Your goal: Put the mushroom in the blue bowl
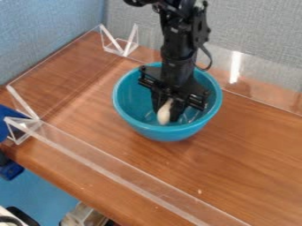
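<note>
The blue bowl [132, 117] stands in the middle of the wooden table. My gripper [169, 107] reaches straight down into it from above. Between its black fingers I see the cream-white mushroom [164, 113], low inside the bowl; the jaws are shut on it. Its cap is hidden by the fingers. Whether the mushroom touches the bowl's bottom I cannot tell.
A low clear acrylic wall [83, 139] runs around the wooden table [83, 88], with white triangular brackets at the back [116, 39] and at the left [21, 125]. A grey backdrop stands behind, a blue one at the left.
</note>
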`<state>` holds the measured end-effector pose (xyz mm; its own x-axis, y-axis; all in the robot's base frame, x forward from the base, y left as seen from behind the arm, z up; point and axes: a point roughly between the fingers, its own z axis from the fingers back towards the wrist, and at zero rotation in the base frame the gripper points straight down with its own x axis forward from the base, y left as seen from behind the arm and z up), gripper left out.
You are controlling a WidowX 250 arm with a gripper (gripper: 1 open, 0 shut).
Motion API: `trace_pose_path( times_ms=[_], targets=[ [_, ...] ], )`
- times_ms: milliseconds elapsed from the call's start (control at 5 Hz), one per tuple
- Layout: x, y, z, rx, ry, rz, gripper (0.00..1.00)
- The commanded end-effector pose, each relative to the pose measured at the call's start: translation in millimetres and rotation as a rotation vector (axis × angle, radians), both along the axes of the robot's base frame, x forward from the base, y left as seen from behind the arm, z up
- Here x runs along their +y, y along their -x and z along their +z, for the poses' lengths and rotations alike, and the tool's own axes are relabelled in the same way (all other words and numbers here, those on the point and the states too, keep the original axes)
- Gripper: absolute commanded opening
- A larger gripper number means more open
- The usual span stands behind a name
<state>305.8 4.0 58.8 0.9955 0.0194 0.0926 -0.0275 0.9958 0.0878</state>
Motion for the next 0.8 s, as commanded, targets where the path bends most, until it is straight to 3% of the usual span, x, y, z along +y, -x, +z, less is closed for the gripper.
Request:
trace_pose_path(
  times_ms=[0,600],
  targets=[
    [1.7,-11.2,16.5,-0.061,0.005,0.013,1.00],
    [-0.4,-11.2,49.6,-0.123,0.000,0.025,1.00]
  ],
)
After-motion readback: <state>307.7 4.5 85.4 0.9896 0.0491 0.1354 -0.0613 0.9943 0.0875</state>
